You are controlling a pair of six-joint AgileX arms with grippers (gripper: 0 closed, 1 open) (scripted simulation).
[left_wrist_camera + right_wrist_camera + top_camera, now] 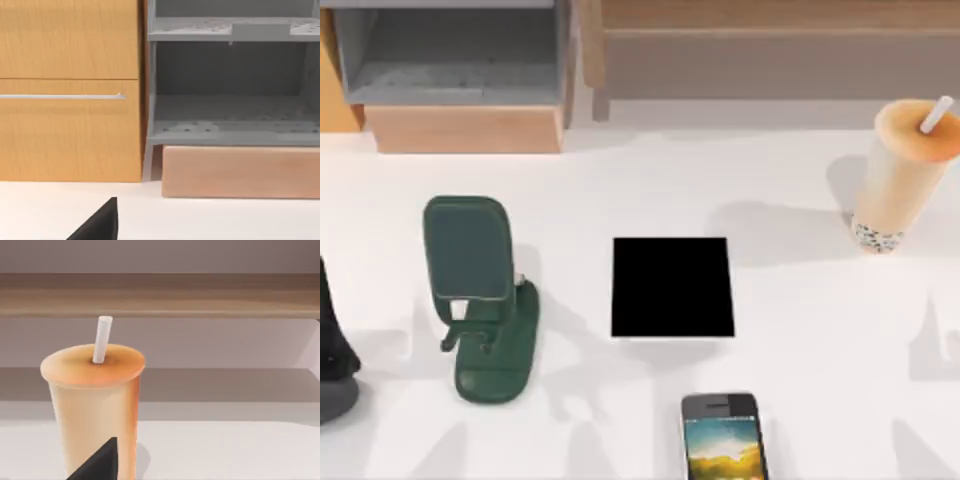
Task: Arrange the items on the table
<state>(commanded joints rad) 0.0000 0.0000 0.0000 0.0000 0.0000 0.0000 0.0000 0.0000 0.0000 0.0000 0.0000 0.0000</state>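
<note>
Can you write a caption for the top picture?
Phone, green stand, black mat and cup on white table.

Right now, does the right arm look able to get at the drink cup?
Probably yes. The drink cup stands upright straight ahead in the right wrist view, with bare table around it. From above it sits alone at the table's right, apart from the black square mat and the phone.

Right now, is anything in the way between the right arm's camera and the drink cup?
Nothing visible blocks it. In the right wrist view the drink cup stands upright directly ahead on the bare white table. From above, the black square pad and smartphone lie well off to its left.
</note>
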